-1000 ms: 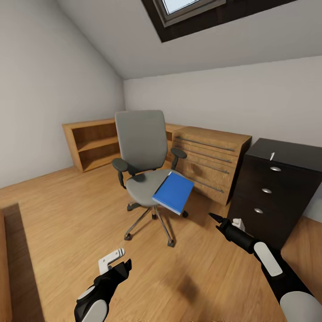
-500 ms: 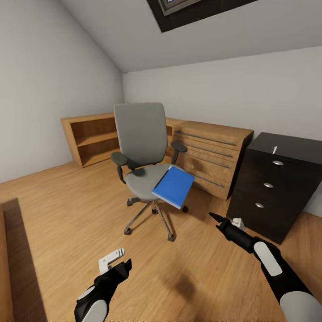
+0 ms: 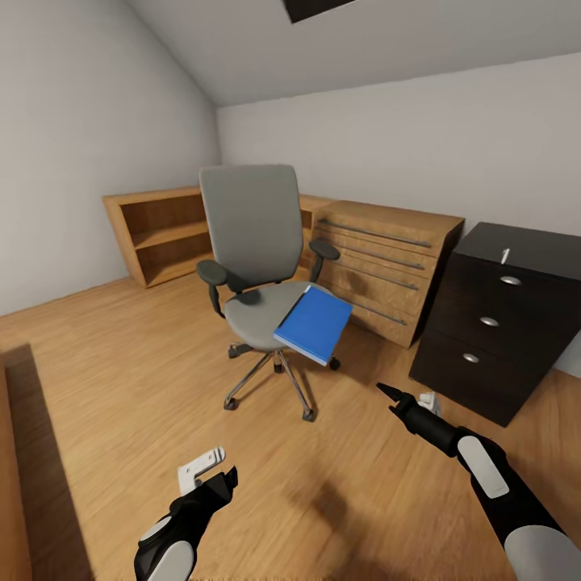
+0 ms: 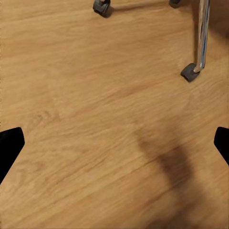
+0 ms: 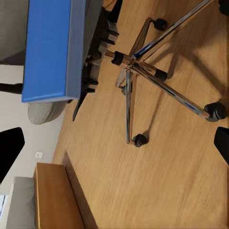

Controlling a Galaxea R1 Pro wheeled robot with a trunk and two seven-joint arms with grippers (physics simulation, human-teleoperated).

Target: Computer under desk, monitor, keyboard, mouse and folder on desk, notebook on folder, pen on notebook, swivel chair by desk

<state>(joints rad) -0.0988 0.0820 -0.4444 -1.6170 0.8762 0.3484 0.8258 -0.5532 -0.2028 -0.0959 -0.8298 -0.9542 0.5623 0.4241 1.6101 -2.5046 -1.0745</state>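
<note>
The swivel chair (image 3: 250, 242) stands mid-room on the wooden floor, grey seat facing me. The blue folder (image 3: 313, 324) lies on the seat's front right corner and overhangs it; the right wrist view sees the folder (image 5: 50, 47) above the chrome star base (image 5: 138, 67). A thin white pen (image 3: 505, 256) lies on the black drawer cabinet (image 3: 492, 323). My left gripper (image 3: 219, 482) hangs open over bare floor, short of the chair; its fingertips (image 4: 9, 143) are far apart. My right gripper (image 3: 387, 394) is open and empty, low and to the right of the chair's base.
A light wooden drawer chest (image 3: 387, 270) and a low wooden bookshelf (image 3: 157, 234) line the far wall behind the chair. A wooden edge (image 3: 12, 468) runs along the floor at my left. Chair casters (image 4: 191, 72) sit ahead of the left gripper.
The whole view has shifted: chair, chest and cabinet sit higher in the picture and the skylight has almost left the top. Both arms hold the same place in the view.
</note>
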